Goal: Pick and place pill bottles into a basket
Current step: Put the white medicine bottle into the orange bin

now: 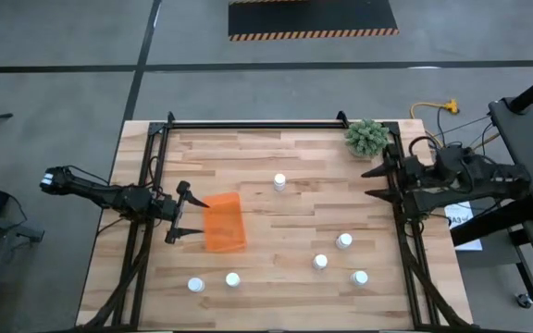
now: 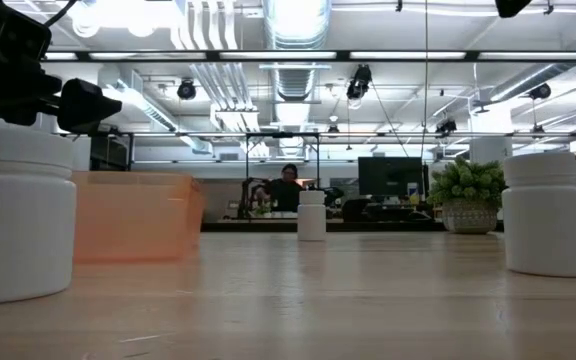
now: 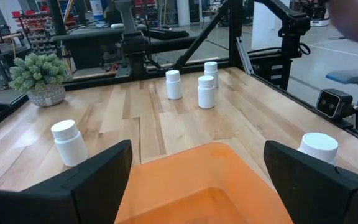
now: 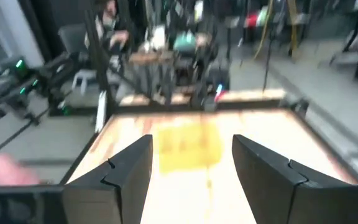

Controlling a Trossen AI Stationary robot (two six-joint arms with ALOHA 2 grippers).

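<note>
Left gripper [image 1: 185,212] spread wide, empty, just beside basket [image 1: 224,222] at left-centre. Six pill bottles [image 1: 279,182] scattered on table [image 1: 276,148] (none in basket): two near front-left, one centre, three right. Right gripper [image 1: 376,182] released, at right edge.

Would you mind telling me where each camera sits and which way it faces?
High: overhead, straight down on table; both arms show.
Low: table height, level across; bottles, basket, part of an arm above.
Left wrist: past open left gripper over basket toward plant.
Right wrist: past open right gripper across table, blurred.
Shared: high and left wrist both show basket, plant.
</note>
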